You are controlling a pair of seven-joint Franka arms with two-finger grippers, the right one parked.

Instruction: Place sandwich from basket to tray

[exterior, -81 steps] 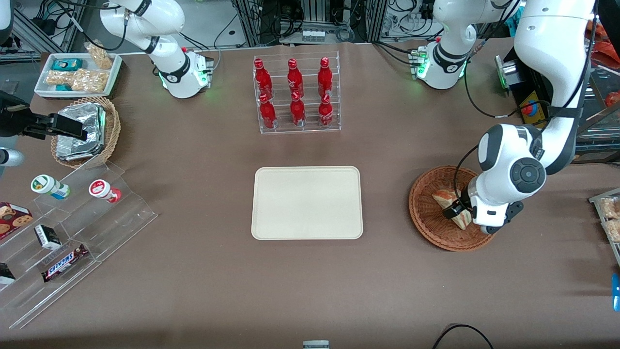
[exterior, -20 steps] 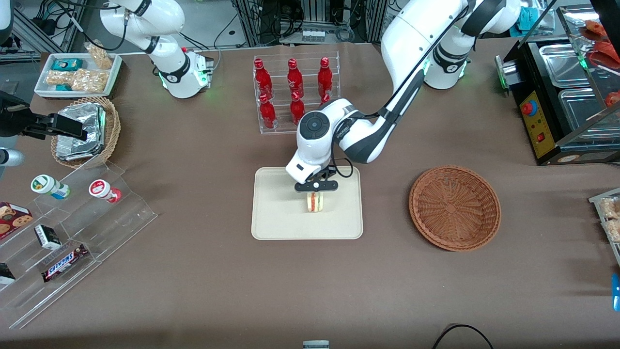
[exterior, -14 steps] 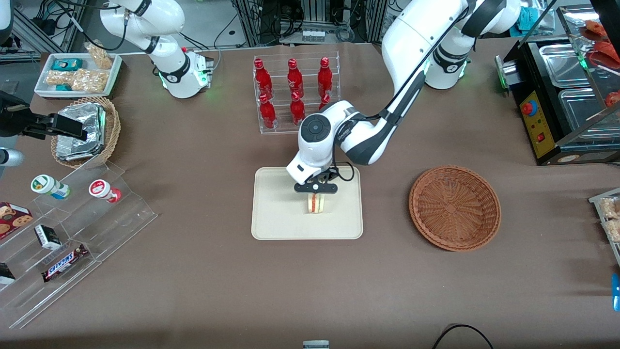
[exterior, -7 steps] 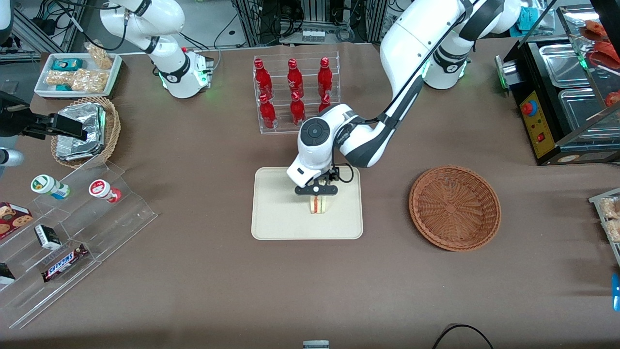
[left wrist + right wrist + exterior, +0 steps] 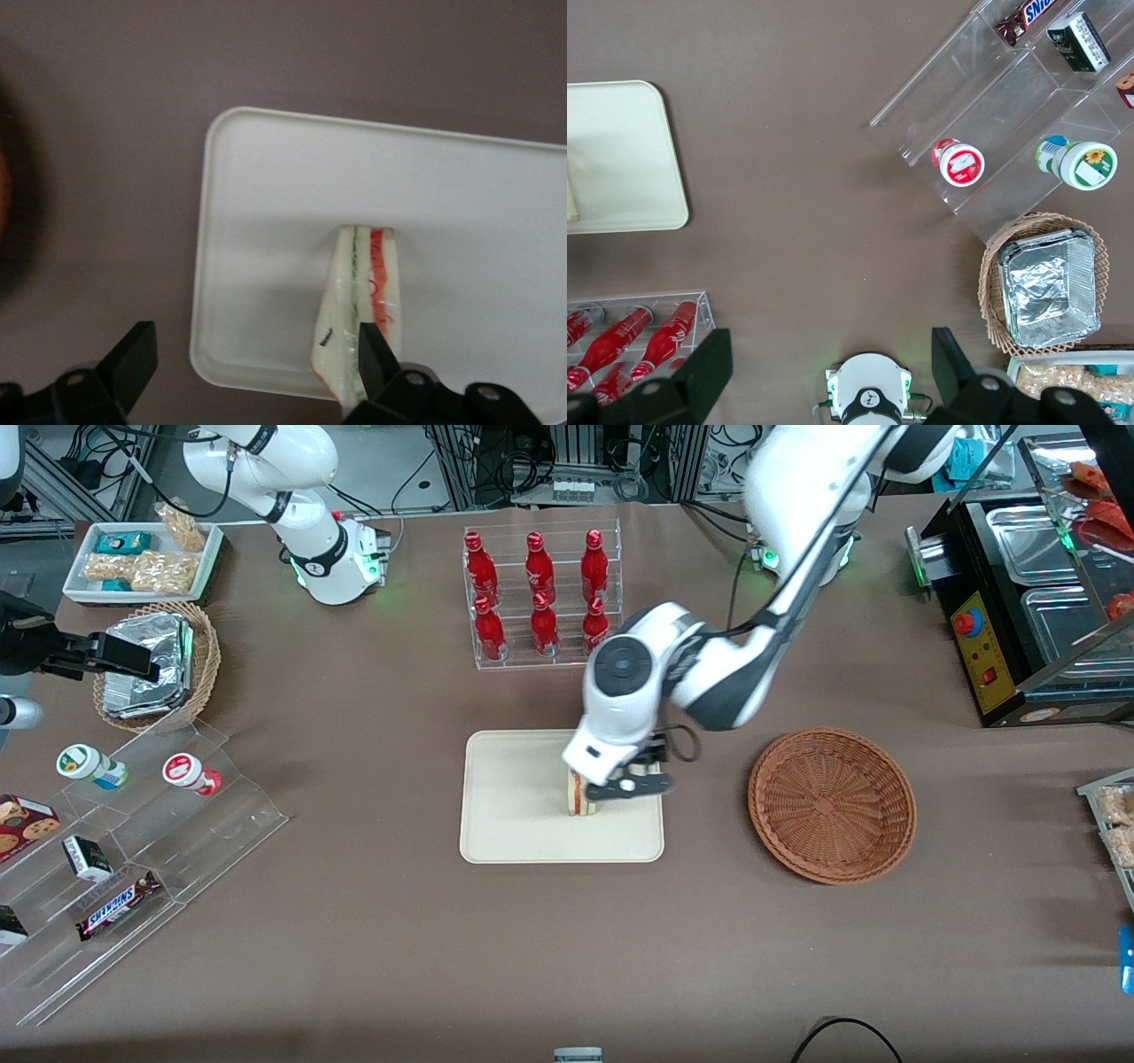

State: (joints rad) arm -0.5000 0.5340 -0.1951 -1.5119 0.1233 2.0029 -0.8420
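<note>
Cream rounded tray [image 5: 514, 815] carrying triangular sandwich [image 5: 578, 794], standing on edge, pale bread with red and green layers. Woven wicker basket [image 5: 831, 804] sitting apart on brown bench [image 5: 354, 921]. My pincer [image 5: 631, 786] having shifted toward basket, fingers spread wide, gripping nothing, one fingertip [image 5: 370, 354] beside sandwich.

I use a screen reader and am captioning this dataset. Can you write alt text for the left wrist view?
A sandwich wedge with red and green filling stands on a cream tray, released. The open gripper hovers above the tray's edge, one finger overlapping the sandwich, the other over the brown table.
</note>
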